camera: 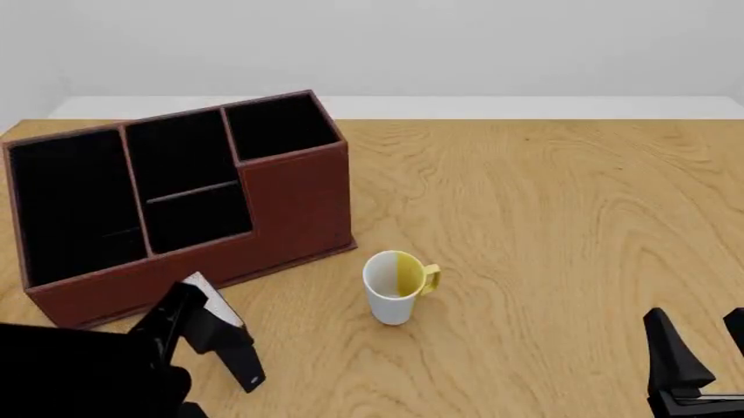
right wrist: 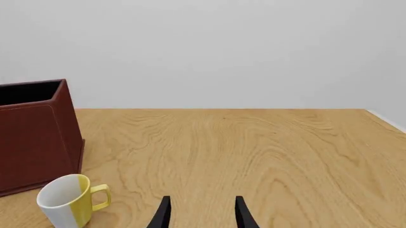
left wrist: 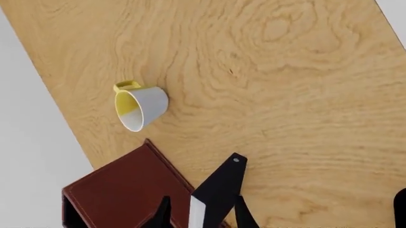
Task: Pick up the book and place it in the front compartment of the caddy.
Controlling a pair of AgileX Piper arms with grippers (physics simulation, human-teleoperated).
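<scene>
The book [camera: 228, 341], thin and black with white page edges, is tilted between the open fingers of my left gripper [camera: 192, 335], just in front of the caddy's low front wall. In the left wrist view the book [left wrist: 221, 187] stands between the two fingers of the left gripper [left wrist: 203, 216]. The caddy [camera: 296, 205] is a large reddish-brown organizer with black-lined compartments at the left of the table. It also shows in the left wrist view [left wrist: 123, 190] and the right wrist view [right wrist: 35, 137]. My right gripper [camera: 701, 361] is open and empty at the front right, and shows the same in its own view [right wrist: 203, 216].
A white-and-yellow mug [camera: 395, 287] stands upright to the right of the caddy's front corner. It also shows in the left wrist view [left wrist: 140, 107] and the right wrist view [right wrist: 66, 202]. The wooden table [camera: 558, 218] stretches right of the mug.
</scene>
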